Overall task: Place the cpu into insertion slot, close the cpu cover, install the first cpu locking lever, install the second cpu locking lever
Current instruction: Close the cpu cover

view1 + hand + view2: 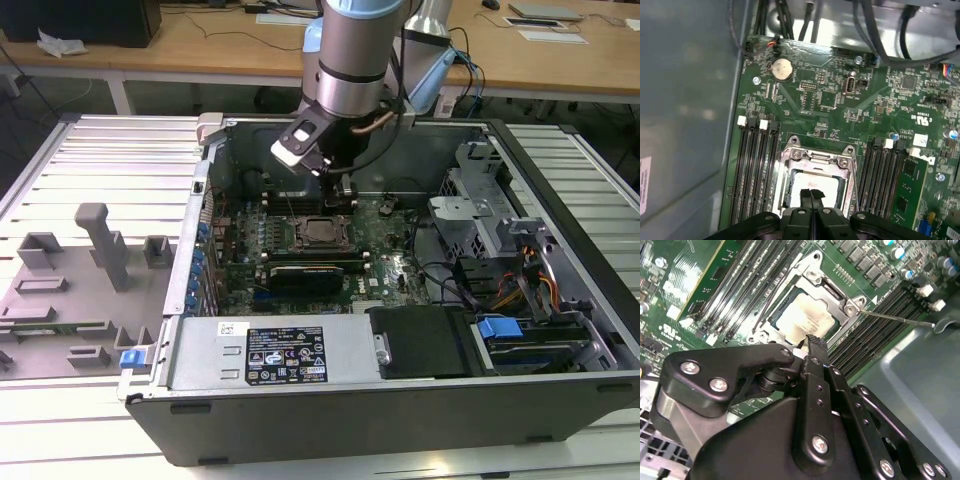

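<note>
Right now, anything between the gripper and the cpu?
Nothing. In both wrist views the gripper hangs over the cpu, whose top shows bare through the window of the cpu cover.

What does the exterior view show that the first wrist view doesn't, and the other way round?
The exterior view gives the wide scene: the robot arm reaching into the open computer case, a grey fixture tray at the exterior view's left, and wooden desks behind. The first wrist view gives board detail: a round coin battery and the white-tipped memory slots. Both share the gripper, jaws together, over the pale cpu sitting in the insertion slot.
</note>
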### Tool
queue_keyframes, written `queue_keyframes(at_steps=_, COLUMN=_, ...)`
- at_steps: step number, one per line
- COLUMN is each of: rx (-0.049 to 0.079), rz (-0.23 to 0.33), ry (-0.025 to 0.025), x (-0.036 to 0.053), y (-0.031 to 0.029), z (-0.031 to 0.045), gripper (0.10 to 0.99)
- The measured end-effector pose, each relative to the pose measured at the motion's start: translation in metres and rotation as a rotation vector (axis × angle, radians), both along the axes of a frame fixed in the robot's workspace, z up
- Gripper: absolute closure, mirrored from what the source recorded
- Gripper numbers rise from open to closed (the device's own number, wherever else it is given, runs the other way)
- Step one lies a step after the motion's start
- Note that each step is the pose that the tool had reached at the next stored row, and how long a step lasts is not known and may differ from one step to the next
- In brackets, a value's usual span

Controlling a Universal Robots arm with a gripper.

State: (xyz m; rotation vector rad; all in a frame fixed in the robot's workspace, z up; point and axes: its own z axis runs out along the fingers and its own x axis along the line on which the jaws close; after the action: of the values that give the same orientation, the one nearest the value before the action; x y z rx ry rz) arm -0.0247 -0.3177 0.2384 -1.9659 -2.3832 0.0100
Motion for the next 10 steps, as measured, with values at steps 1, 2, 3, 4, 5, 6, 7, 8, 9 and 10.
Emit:
queue_keyframes(at_steps=1, rx=0.000, rz=0.014, ry=0.0000, x=0.0000, y=0.0000, z=0.0000, gripper=0.980)
queue_keyframes(at_steps=2, rx=0.000, rz=0.026, ry=-0.0001, x=0.0000, y=0.0000, z=0.0000, gripper=0.980)
queue_keyframes(at_steps=3, rx=0.000, rz=0.051, ry=0.0000, x=0.0000, y=0.0000, z=0.0000, gripper=0.980)
queue_keyframes(at_steps=4, rx=0.000, rz=0.068, ry=0.0000, x=0.0000, y=0.0000, z=0.0000, gripper=0.980)
queue_keyframes(at_steps=5, rx=0.000, rz=0.077, ry=0.0000, x=0.0000, y=0.0000, z=0.0000, gripper=0.980)
queue_keyframes(at_steps=6, rx=0.000, rz=0.092, ry=0.0000, x=0.0000, y=0.0000, z=0.0000, gripper=0.980)
queue_keyframes(at_steps=7, rx=-0.001, rz=0.107, ry=0.0000, x=0.0000, y=0.0000, z=0.0000, gripper=0.980)
queue_keyframes(at_steps=8, rx=-0.001, rz=0.120, ry=-0.0001, x=0.0000, y=0.0000, z=0.0000, gripper=0.980)
queue_keyframes(at_steps=9, rx=-0.001, rz=0.135, ry=0.0000, x=0.0001, y=0.0000, z=-0.0001, gripper=0.980)
queue_keyframes(at_steps=10, rx=-0.002, rz=0.149, ry=0.0000, x=0.0000, y=0.0000, z=-0.0001, gripper=0.980)
